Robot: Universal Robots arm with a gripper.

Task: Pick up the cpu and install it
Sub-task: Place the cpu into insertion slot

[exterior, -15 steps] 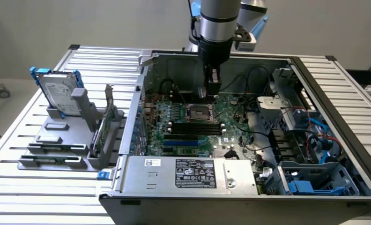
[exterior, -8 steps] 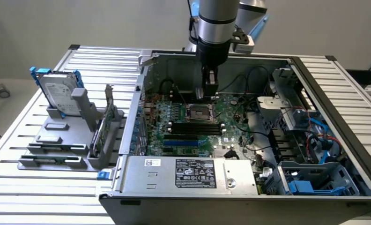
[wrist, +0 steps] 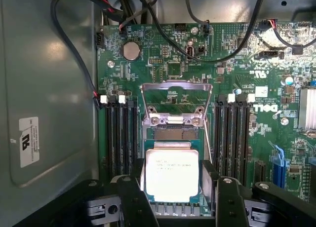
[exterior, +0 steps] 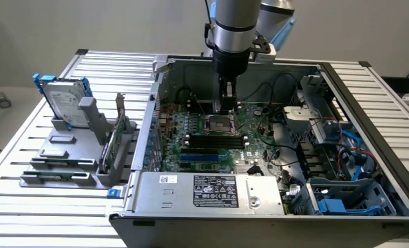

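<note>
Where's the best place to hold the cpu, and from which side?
Grip two opposite thin edges of the cpu, coming straight down over its flat metal top. It is a thin square with nothing else to hold. The gripper holds it this way.

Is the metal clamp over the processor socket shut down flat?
No, the socket's load plate stands flipped up and open behind the cpu.

A silver-grey cylindrical arm (exterior: pixel 231 26) with a blue joint cap carries a black hand (exterior: pixel 224 107).
</note>
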